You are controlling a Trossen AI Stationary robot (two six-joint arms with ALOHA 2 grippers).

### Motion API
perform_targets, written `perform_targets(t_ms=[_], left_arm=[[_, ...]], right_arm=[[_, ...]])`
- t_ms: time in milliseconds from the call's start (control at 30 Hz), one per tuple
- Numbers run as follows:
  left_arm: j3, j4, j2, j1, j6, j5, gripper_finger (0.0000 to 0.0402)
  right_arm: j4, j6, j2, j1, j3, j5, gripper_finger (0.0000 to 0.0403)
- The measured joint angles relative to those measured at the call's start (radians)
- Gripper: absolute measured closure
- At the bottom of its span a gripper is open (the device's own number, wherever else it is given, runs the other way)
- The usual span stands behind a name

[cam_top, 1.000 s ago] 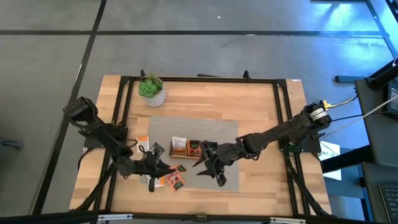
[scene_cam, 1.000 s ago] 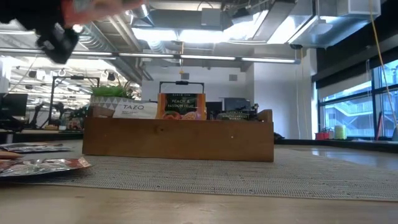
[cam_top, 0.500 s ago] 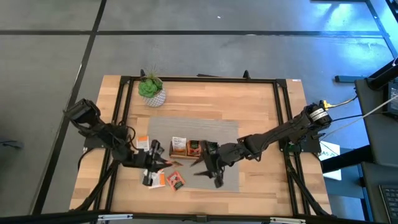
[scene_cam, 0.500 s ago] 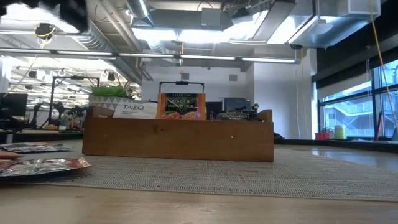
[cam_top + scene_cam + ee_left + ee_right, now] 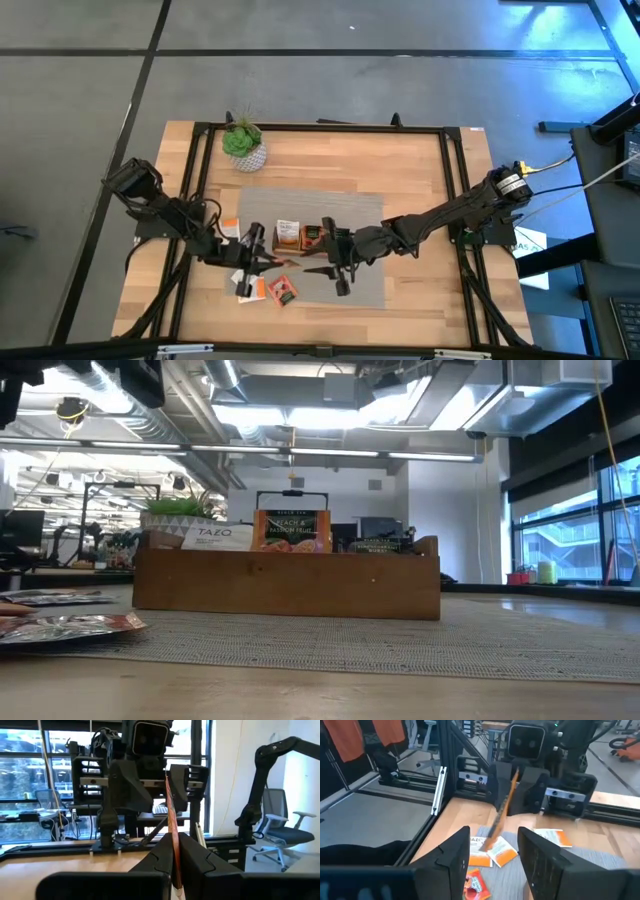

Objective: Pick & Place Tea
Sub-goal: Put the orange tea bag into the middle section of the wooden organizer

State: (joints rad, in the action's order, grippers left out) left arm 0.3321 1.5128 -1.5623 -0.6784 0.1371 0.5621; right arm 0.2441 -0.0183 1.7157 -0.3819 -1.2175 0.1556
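Left end effector [image 5: 262, 262], clenched on an orange sachet [image 5: 171, 825], has risen off the bench [image 5: 420, 180]; right end effector [image 5: 322, 263], released, has closed in for handover.

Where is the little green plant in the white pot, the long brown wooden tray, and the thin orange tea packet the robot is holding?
Little green plant in white pot [image 5: 243, 143], high view, on its leaves.
Long brown wooden tray [image 5: 286, 582], low view, middle of its front wall.
Thin orange tea packet [image 5: 172, 837], left wrist view, on its edge above the left gripper [image 5: 174, 860].

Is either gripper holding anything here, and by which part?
The left gripper pinches an orange tea sachet by its lower edge; the right gripper holds nothing.
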Motion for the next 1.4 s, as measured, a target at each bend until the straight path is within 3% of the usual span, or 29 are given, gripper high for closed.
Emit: perform_targets(t_ms=[500,933,1100,1267,1400], left_arm=[[0.029,0.025,0.000,0.009,0.008,0.003,0.0389],[0.039,0.000,0.000,0.009,0.011,-0.004,0.0388],[0.039,-0.022,0.000,0.009,-0.008,-0.003,0.0387],[0.035,-0.042,0.000,0.005,-0.103,0.033,0.0352],[0.022,-0.076,0.000,-0.022,-0.124,0.175,0.0314]], right_arm=[[0.142,0.001,0.069,0.000,0.000,0.043,0.0243],[0.153,0.038,0.072,0.000,0.000,0.044,0.0391],[0.134,0.034,0.072,0.000,0.000,0.045,0.0390],[0.114,0.050,0.072,0.000,0.000,0.046,0.0397],[0.024,0.049,0.029,0.000,0.001,0.101,0.0396]])
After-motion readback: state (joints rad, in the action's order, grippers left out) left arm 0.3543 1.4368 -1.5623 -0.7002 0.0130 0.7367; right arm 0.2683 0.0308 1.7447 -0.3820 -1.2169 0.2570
